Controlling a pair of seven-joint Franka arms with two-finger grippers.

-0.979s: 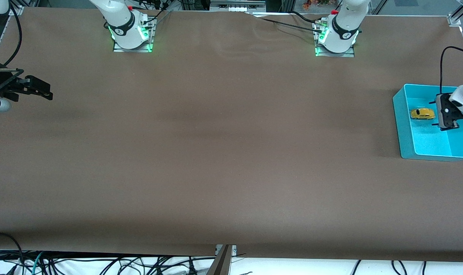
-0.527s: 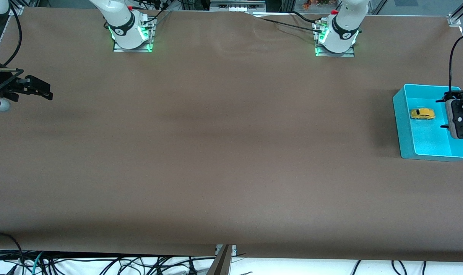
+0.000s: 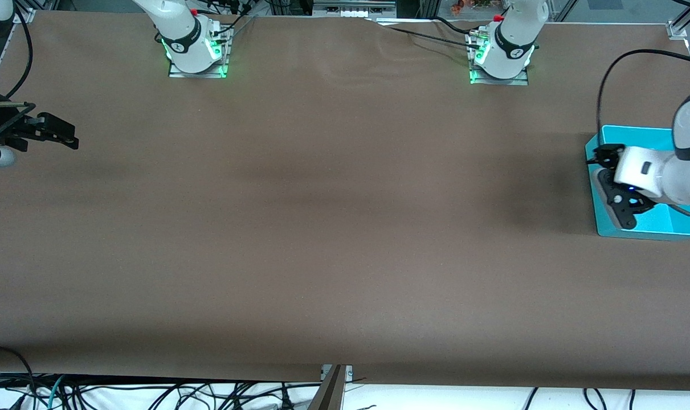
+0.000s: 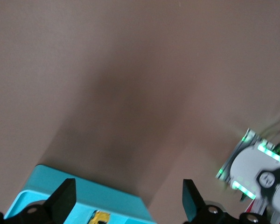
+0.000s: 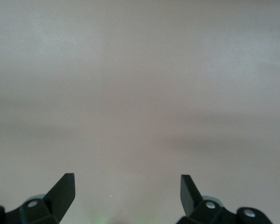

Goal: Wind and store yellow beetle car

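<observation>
Hovering over turquoise bin (image 3: 603, 138) holding yellow beetle car (image 4: 99, 217): left gripper (image 4: 128, 203), jaws apart, empty; right gripper (image 5: 127, 193) likewise spread, waiting.

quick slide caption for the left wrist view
Left gripper, fingers open, hangs over the turquoise bin holding the yellow beetle car, brown table around it.

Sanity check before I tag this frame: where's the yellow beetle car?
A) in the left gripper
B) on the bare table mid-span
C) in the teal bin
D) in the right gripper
C: the left wrist view shows the yellow beetle car inside the teal bin, between the open fingers of the left gripper.
</observation>
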